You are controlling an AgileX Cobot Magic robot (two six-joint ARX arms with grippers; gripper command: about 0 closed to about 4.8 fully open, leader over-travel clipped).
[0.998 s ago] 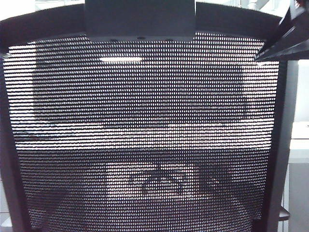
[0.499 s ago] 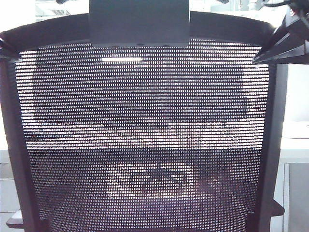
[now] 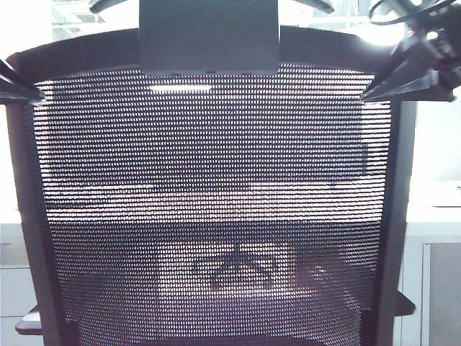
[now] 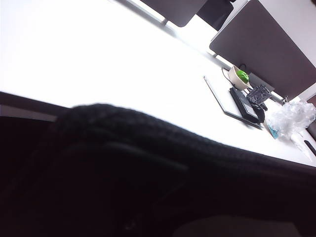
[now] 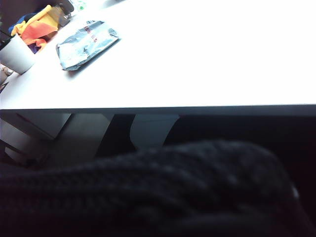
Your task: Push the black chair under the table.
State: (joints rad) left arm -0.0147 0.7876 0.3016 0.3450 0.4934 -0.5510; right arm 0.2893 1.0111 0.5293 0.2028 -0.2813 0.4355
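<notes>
The black chair's mesh back (image 3: 216, 180) fills the exterior view, with its headrest panel (image 3: 209, 36) at the top. My left gripper (image 3: 14, 88) rests at the frame's upper left corner and my right gripper (image 3: 403, 76) at its upper right corner. The tips of both sets of jaws show in front of the dark frame. In the left wrist view the chair's top edge (image 4: 148, 163) covers the foreground, with the white table (image 4: 98, 59) beyond it. The right wrist view shows the chair's edge (image 5: 187, 187) close to the table's front edge (image 5: 207, 54). Beside the chair, the table (image 3: 432, 213) shows with a grey cabinet front (image 3: 441, 288).
On the table, the left wrist view shows a bowl holding something green (image 4: 239, 77), a flat tablet (image 4: 224, 101), a black device (image 4: 247, 103) and crumpled plastic (image 4: 294, 116). The right wrist view shows a white cup (image 5: 17, 54) and a foil packet (image 5: 86, 43). A distant chair base (image 3: 238, 268) shows through the mesh.
The chair back has moved away from the camera toward the table and looks smaller. Both grippers have come further into view at its top corners.
</notes>
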